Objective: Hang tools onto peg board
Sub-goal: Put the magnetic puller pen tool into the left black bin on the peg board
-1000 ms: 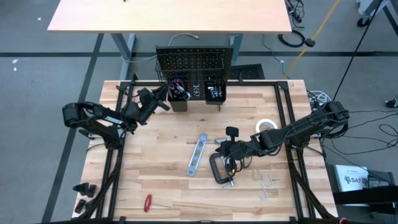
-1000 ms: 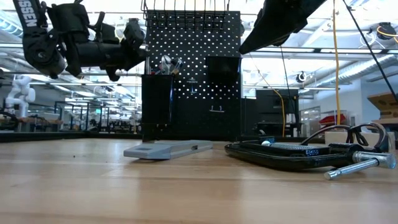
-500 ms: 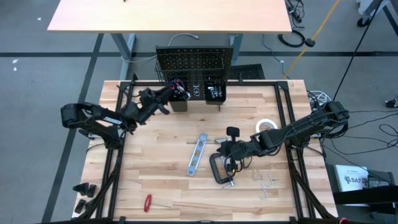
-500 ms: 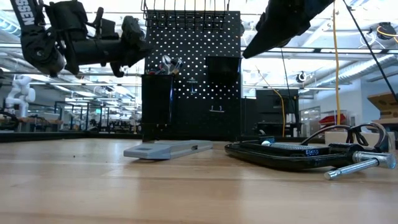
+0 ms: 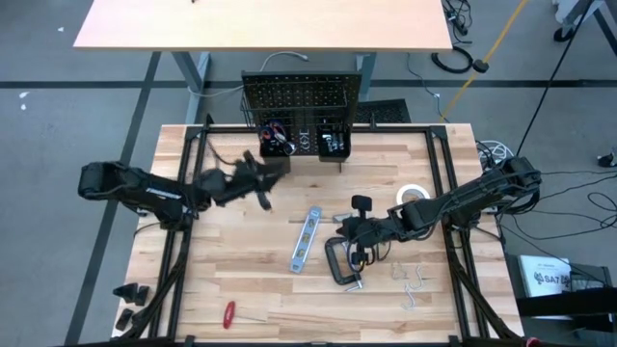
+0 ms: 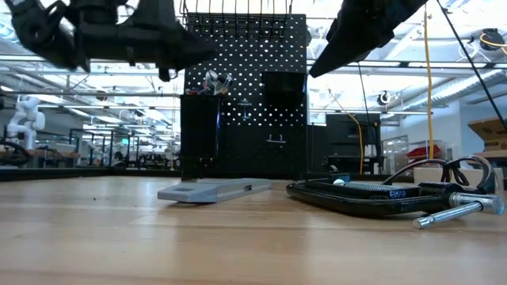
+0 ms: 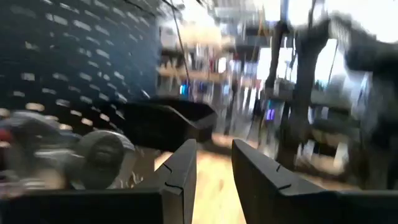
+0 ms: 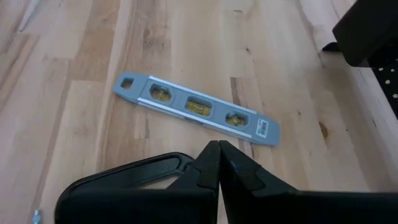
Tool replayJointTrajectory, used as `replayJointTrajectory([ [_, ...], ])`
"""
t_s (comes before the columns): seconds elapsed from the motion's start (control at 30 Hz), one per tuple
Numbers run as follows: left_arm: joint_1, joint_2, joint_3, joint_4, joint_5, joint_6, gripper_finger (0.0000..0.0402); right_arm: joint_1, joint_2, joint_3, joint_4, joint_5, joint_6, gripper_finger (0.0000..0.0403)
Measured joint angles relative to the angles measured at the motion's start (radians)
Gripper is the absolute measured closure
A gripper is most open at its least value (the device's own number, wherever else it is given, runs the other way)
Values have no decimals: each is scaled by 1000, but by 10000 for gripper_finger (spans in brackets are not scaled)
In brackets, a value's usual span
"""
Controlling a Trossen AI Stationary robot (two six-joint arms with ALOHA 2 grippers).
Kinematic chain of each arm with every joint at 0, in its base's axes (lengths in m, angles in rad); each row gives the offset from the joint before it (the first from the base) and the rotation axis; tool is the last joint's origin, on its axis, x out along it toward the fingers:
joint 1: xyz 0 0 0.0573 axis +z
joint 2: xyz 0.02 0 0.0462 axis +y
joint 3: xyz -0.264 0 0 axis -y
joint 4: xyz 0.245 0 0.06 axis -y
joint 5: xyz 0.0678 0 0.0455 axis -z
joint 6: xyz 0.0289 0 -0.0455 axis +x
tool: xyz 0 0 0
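The black peg board (image 5: pixel 301 94) stands at the table's far edge with two bins on its lower part; the left bin (image 5: pixel 278 146) holds red-handled tools. My left gripper (image 5: pixel 262 183) is open and empty, above the table just near of that bin; its wrist view shows the board (image 7: pixel 56 56) and a bin (image 7: pixel 168 121). My right gripper (image 5: pixel 344 229) is shut and empty, raised above the black C-clamp (image 5: pixel 342 262). The blue-silver level (image 5: pixel 306 239) lies flat beside it and shows in the right wrist view (image 8: pixel 196 109). The white tape roll (image 5: pixel 415 196) and red screwdriver (image 5: pixel 229 313) lie on the table.
Loose metal hooks (image 5: pixel 413 281) lie near the table's right near corner. In the low view the level (image 6: pixel 214 190) and the clamp (image 6: pixel 372 194) lie in front of the board (image 6: pixel 245 87).
My left gripper has drawn back from the board's left bin, toward the table's near edge and a little right, moving fast, and its arm has swung to lie more level across the table.
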Motion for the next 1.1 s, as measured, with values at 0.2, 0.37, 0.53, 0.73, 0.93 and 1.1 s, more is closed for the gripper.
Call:
replayJointTrajectory([
  [0.2, -181, 56, 156, -226, -349, 209, 304, -19, 0, 0, 7, 1, 4, 403],
  [0.37, -234, 184, 299, -352, -582, 294, 304, -22, 0, 0, 9, 1, 5, 403],
  [0.53, -221, 332, 391, -350, -645, 236, 311, -22, 0, 0, 12, 0, 7, 403],
  [0.73, -200, 399, 440, -334, -706, 234, 345, -20, 0, 0, 0, -1, 7, 403],
  [0.93, -146, 407, 446, -309, -722, 232, 383, -20, 0, 0, -2, -3, 7, 403],
  [1.1, -110, 407, 446, -300, -705, 231, 399, -20, 0, 0, -1, -3, 7, 403],
])
